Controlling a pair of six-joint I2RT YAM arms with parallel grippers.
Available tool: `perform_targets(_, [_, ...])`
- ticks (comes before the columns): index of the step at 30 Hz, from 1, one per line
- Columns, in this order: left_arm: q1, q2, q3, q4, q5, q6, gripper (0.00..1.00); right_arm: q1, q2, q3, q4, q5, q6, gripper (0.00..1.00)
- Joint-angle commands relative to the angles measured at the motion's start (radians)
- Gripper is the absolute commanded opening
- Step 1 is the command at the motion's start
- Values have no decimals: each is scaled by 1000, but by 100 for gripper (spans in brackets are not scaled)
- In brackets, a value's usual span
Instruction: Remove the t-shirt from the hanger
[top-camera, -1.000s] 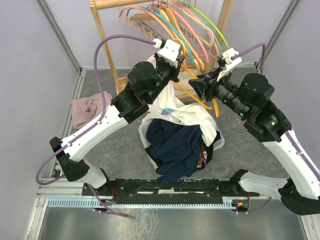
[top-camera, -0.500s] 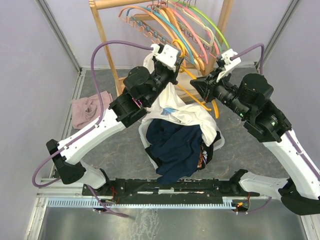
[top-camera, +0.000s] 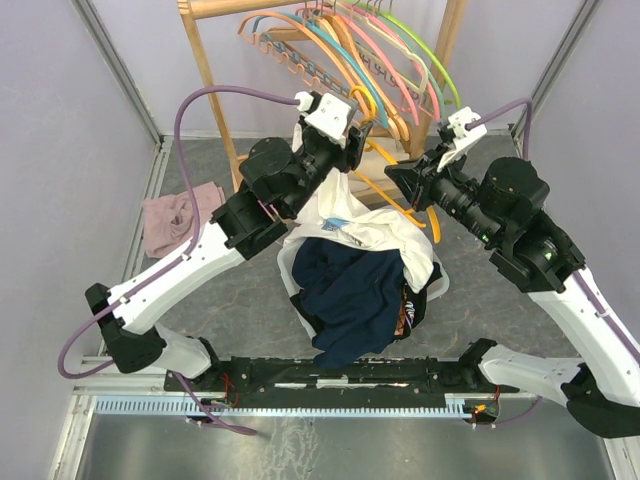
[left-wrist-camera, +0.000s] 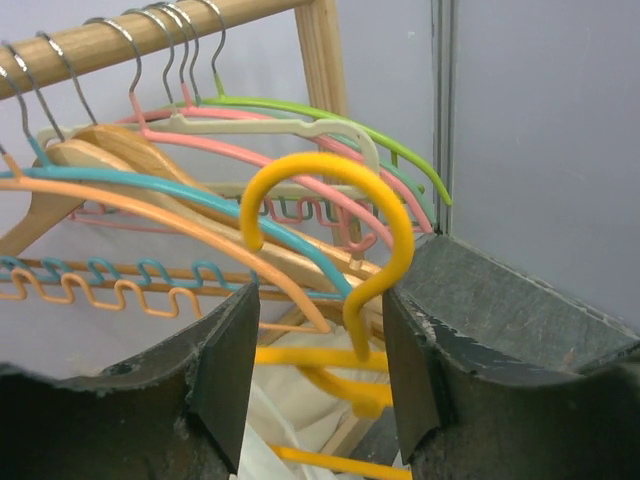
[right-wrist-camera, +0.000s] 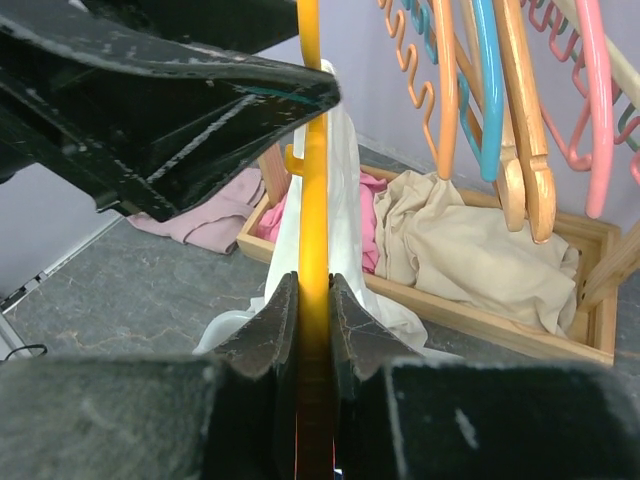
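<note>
Two arms are bolted at the near edge of the table (top-camera: 230, 310): the left arm (top-camera: 190, 265) and the right arm (top-camera: 545, 255). We see a grey, mottled table surface with metal rails along its borders, and plain lavender walls (top-camera: 50, 120) closing it in on three sides.

Between the arms lies one navy garment (top-camera: 350, 295). One white t-shirt (top-camera: 345, 205) spreads over its far side and rises to one yellow hanger (right-wrist-camera: 312, 150), on which it hangs. One pink cloth (top-camera: 175, 220) lies apart on the left.

We find the right hand (right-wrist-camera: 312, 290) closed tight on the hanger's bar. The left hand (left-wrist-camera: 318, 330) is open, with the hanger's hook (left-wrist-camera: 335, 170) between its parted jaws.

Beyond the hands stands one wooden rack (top-camera: 210, 80). Its rail carries several coloured hangers (top-camera: 400, 70), overlapped too closely for us to count. A wooden tray (right-wrist-camera: 500, 325) at its foot holds beige and pink cloth.
</note>
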Motion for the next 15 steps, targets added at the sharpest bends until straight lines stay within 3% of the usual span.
perform_targets(1, [-6,-95,-56,31,-59,0,60,2,-44,-7,117,28,11,2])
perform_targets(9, [-5,-274,-303,70,-132,-85,66,2,-75,-24,159,47,4,2])
perform_targets(15, [-5,-296,-464,118,-198,-190,82,2,-91,-38,182,43,9,2])
